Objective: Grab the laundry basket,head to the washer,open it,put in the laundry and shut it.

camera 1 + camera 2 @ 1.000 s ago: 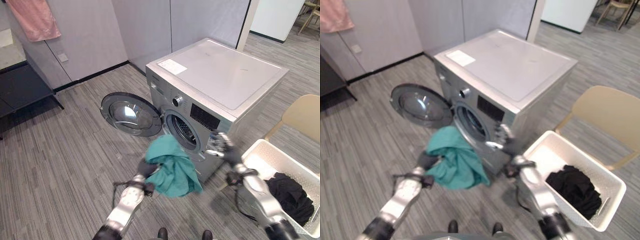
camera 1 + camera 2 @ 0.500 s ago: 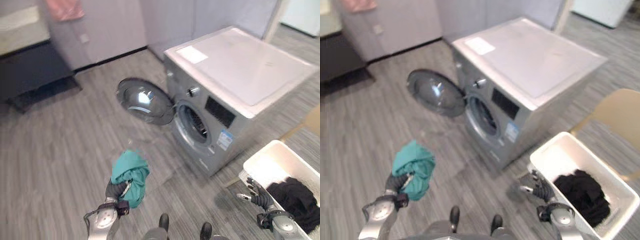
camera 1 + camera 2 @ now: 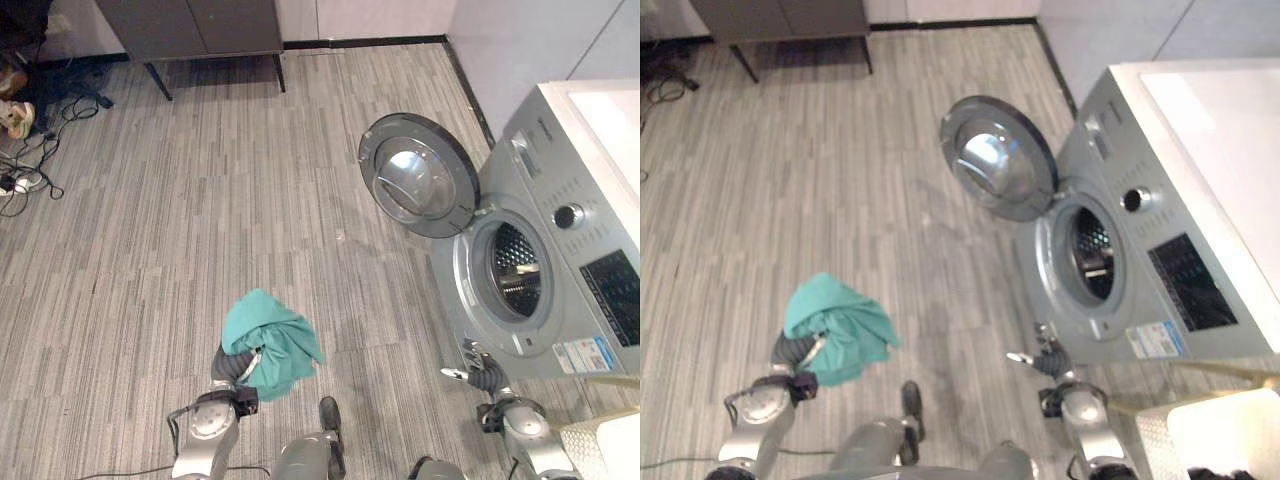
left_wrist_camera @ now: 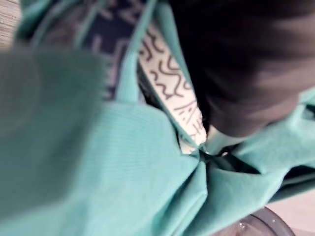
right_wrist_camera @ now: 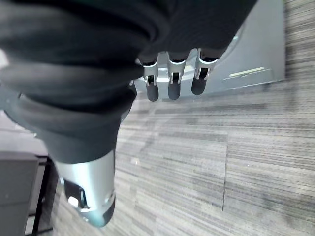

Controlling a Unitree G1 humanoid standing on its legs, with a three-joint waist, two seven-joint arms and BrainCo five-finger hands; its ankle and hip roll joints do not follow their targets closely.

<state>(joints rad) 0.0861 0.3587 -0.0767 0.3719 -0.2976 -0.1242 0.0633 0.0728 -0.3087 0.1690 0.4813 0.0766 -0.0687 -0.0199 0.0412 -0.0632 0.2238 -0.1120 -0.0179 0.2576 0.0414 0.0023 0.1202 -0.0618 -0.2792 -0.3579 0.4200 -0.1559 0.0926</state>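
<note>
My left hand [image 3: 232, 367] is shut on a bunched teal garment [image 3: 272, 335] and holds it low over the floor, well to the left of the washer. Up close, the teal cloth [image 4: 98, 162] wraps around the hand's dark cover. The silver washer [image 3: 560, 250] stands at the right with its round door [image 3: 418, 175] swung open beside the drum opening [image 3: 512, 275]. My right hand [image 3: 484, 378] hangs in front of the washer's lower corner, fingers [image 5: 171, 88] relaxed and holding nothing. A corner of the white laundry basket [image 3: 598, 440] shows at the lower right.
A dark cabinet on legs [image 3: 190, 25] stands against the far wall. Loose cables and a shoe [image 3: 18, 115] lie at the far left. Grey striped floor stretches between me and the open door.
The whole picture has swung, so the washer now sits at the right edge. The left hand still grips the teal garment, lower and farther from the drum than a second ago.
</note>
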